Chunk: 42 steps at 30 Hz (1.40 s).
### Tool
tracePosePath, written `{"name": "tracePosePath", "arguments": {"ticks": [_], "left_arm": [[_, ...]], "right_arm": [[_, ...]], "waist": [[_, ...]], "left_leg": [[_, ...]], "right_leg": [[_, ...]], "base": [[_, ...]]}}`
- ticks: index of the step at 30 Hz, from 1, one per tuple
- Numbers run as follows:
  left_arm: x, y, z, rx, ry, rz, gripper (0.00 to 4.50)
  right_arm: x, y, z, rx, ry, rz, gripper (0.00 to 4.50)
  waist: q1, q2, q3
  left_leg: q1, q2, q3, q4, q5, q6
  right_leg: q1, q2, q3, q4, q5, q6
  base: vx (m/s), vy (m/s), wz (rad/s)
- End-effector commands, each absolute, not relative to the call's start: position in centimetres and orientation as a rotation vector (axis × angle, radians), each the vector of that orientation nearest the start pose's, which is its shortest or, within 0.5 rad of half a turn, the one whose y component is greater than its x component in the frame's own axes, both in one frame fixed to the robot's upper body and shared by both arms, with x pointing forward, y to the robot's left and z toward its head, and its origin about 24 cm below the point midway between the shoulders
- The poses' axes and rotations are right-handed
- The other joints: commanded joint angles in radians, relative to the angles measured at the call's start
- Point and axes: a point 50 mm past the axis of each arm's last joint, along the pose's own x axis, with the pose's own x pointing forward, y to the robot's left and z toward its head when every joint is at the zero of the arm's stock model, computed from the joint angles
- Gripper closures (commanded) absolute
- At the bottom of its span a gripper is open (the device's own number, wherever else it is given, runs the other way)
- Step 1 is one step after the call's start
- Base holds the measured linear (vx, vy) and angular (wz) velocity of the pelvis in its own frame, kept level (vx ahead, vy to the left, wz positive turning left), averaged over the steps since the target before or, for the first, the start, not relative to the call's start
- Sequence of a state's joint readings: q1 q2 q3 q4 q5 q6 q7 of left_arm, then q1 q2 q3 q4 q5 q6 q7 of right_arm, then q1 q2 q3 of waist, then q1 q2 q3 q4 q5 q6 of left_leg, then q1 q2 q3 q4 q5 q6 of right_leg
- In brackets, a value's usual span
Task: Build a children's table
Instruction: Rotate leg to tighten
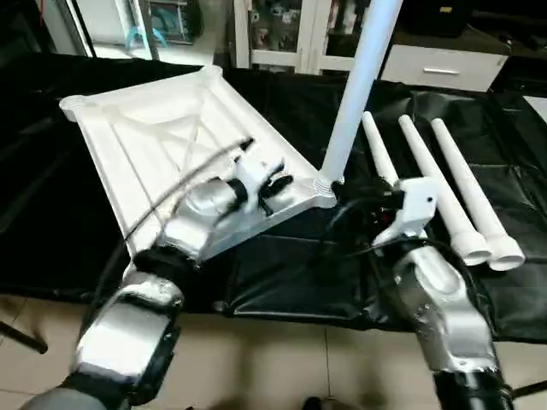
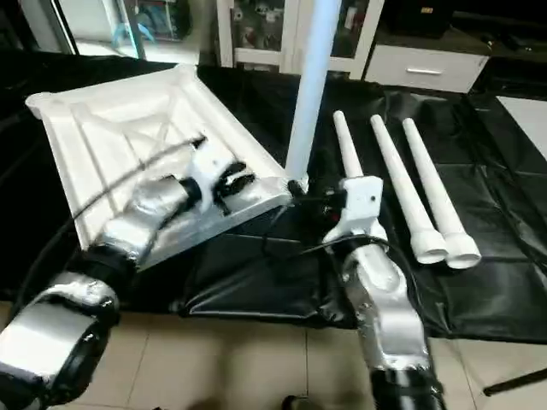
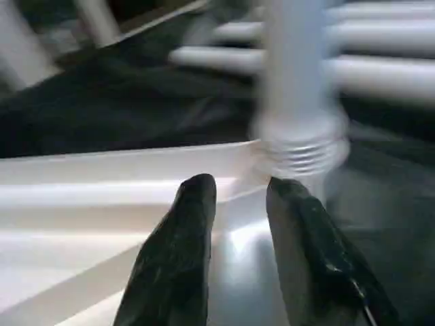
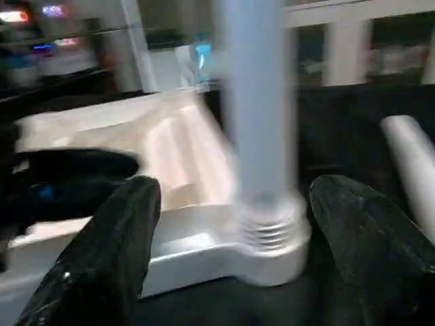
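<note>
Standing upright in the ribbed tabletop [image 1: 162,128], one leg [image 1: 355,85]; both end effectors spread

One leg [image 1: 359,85] stands upright in the table panel's [image 1: 154,128] corner socket, between both claws; three legs [image 1: 444,179] lie beyond the right claw [image 2: 320,198].

Near corner: an upright leg [image 1: 359,81] stands in the corner socket of the tabletop [image 1: 128,145], blocking passage straight across that corner.
Left gripper [image 3: 238,197]: over the tabletop's near edge, just beside the leg's ribbed base; only a narrow gap between them.
Right gripper [image 4: 231,224]: its spread fingers flank the leg's base, with room on both sides.
Right side: three loose legs [image 1: 453,192] lie side by side on the black cloth [image 1: 291,282], closing off that stretch.
Open cloth: bare along the near edge, below the tabletop.
</note>
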<state>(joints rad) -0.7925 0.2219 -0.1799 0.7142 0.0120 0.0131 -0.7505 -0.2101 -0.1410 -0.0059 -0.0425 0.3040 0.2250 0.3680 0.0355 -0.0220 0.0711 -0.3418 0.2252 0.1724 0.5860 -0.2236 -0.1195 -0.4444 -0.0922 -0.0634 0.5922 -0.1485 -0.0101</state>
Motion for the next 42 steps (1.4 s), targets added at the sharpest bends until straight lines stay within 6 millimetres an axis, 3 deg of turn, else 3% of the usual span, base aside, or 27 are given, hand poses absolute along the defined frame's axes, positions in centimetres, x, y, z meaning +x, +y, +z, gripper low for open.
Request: {"name": "tracePosePath", "arguments": {"ticks": [1,6,10,11,13,15,19,22,27,32,34,37,38,39,40,42], "left_arm": [[34.7,10.5,9.7,0.384,0.19,-1.114,3.09],[32.0,12.6,8.6,0.43,0.342,-1.298,3.09],[31.6,13.0,8.6,0.433,0.387,-1.299,3.09],[31.6,13.0,8.5,0.449,0.393,-1.279,3.09],[33.1,13.2,7.7,0.563,0.399,-1.119,3.09],[33.6,13.3,7.5,0.589,0.394,-1.068,3.09],[35.4,13.4,7.4,0.619,0.371,-0.896,3.09],[36.2,13.8,7.4,0.683,0.356,-0.82,3.09],[37.6,14.7,7.8,0.731,0.296,-0.68,3.09],[37.9,14.0,8.7,0.644,0.192,-0.679,3.09],[37.2,12.1,10.0,0.48,0.089,-0.779,3.09],[36.6,11.4,11.2,0.366,0.017,-0.818,3.09],[36.6,11.8,11.9,0.336,-0.017,-0.789,3.09],[36.6,11.8,11.9,0.336,-0.017,-0.789,3.09],[37.0,14.6,13.8,0.308,-0.076,-0.632,3.09],[37.2,15.9,14.5,0.31,-0.089,-0.562,3.09]], "right_arm": [[27.7,-13.7,9.3,0.141,-0.015,0.601,0.68],[27.1,-14.3,8.9,0.118,0.029,0.675,0.68],[27.0,-14.3,9.0,0.122,0.039,0.684,0.68],[26.9,-14.3,9.0,0.123,0.044,0.691,0.68],[26.8,-14.0,8.9,0.116,0.053,0.71,0.68],[26.7,-13.9,8.9,0.115,0.055,0.711,0.68],[26.8,-13.9,8.7,0.114,0.062,0.693,0.68],[26.7,-14.0,8.6,0.114,0.063,0.688,0.68],[26.6,-14.1,8.6,0.118,0.06,0.672,0.68],[26.6,-14.0,8.6,0.121,0.058,0.67,0.68],[26.4,-13.9,8.6,0.128,0.056,0.671,0.68],[26.3,-13.8,8.5,0.132,0.054,0.671,0.68],[26.2,-13.8,8.5,0.132,0.054,0.672,0.68],[26.2,-13.8,8.5,0.132,0.054,0.672,0.68],[26.0,-13.7,8.5,0.131,0.054,0.677,0.68],[26.0,-13.7,8.5,0.13,0.054,0.679,0.68]], "waist": [[0.007,0.003,-0.059],[0.002,0.009,-0.056],[0.005,0.009,-0.051],[0.005,0.007,-0.051],[0.005,0.006,-0.053],[0.005,0.004,-0.058],[0.008,0.003,-0.063],[0.005,0.003,-0.065],[0.007,0.008,-0.072],[0.013,0.009,-0.076],[0.017,0.01,-0.077],[0.031,0.013,-0.075],[0.031,0.012,-0.074],[0.032,0.019,-0.074],[0.029,0.014,-0.072],[0.024,0.016,-0.071]], "left_leg": [[-0.009,-0.005,0.018,-0.068,-0.087,0.117],[-0.005,-0.001,0.017,-0.074,-0.135,0.073],[-0.001,-0.002,0.021,-0.076,-0.148,0.039],[-0.004,-0.003,0.02,-0.077,-0.146,0.035],[-0.007,-0.007,0.017,-0.074,-0.136,0.036],[-0.011,-0.011,0.015,-0.071,-0.109,0.037],[-0.012,-0.014,0.015,-0.067,-0.09,0.039],[-0.02,-0.017,0.01,-0.064,-0.073,0.045],[-0.013,-0.019,0.011,-0.059,-0.056,0.056],[-0.009,-0.015,0.011,-0.057,-0.045,0.069],[-0.008,-0.012,0.012,-0.057,-0.046,0.068],[-0.006,-0.011,0.016,-0.056,-0.053,0.078],[-0.008,-0.01,0.015,-0.057,-0.063,0.075],[-0.008,-0.01,0.014,-0.057,-0.072,0.069],[-0.009,-0.011,0.014,-0.059,-0.095,0.066],[-0.014,-0.012,0.01,-0.059,-0.116,0.049]], "right_leg": [[0.079,-0.026,0.037,-0.044,-0.068,-0.274],[0.072,-0.027,0.039,-0.049,-0.138,-0.248],[0.066,-0.025,0.041,-0.054,-0.178,-0.234],[0.07,-0.025,0.041,-0.053,-0.179,-0.227],[0.073,-0.024,0.04,-0.055,-0.181,-0.207],[0.079,-0.024,0.04,-0.053,-0.166,-0.188],[0.081,-0.024,0.04,-0.051,-0.14,-0.194],[0.088,-0.024,0.038,-0.049,-0.124,-0.19],[0.087,-0.021,0.038,-0.046,-0.08,-0.211],[0.086,-0.023,0.037,-0.038,-0.022,-0.255],[0.088,-0.027,0.038,-0.034,-0.001,-0.277],[0.082,-0.024,0.037,-0.032,0.017,-0.294],[0.085,-0.025,0.037,-0.032,0.005,-0.29],[0.086,-0.027,0.037,-0.031,-0.005,-0.288],[0.085,-0.025,0.036,-0.038,-0.038,-0.274],[0.091,-0.026,0.035,-0.038,-0.075,-0.249]], "base": [[0.0,0.0,0.0],[0.0,0.0,0.0],[0.0,0.0,0.0],[0.0,0.0,0.0],[0.0,0.0,0.0],[0.0,0.0,0.0],[0.0,0.0,0.0],[0.0,0.0,0.0],[0.0,0.0,0.0],[0.0,0.0,0.0],[0.0,0.0,0.0],[0.0,0.0,0.0],[0.0,0.0,0.0],[0.0,0.0,0.0],[0.0,0.0,0.0],[0.0,0.0,0.0]]}}
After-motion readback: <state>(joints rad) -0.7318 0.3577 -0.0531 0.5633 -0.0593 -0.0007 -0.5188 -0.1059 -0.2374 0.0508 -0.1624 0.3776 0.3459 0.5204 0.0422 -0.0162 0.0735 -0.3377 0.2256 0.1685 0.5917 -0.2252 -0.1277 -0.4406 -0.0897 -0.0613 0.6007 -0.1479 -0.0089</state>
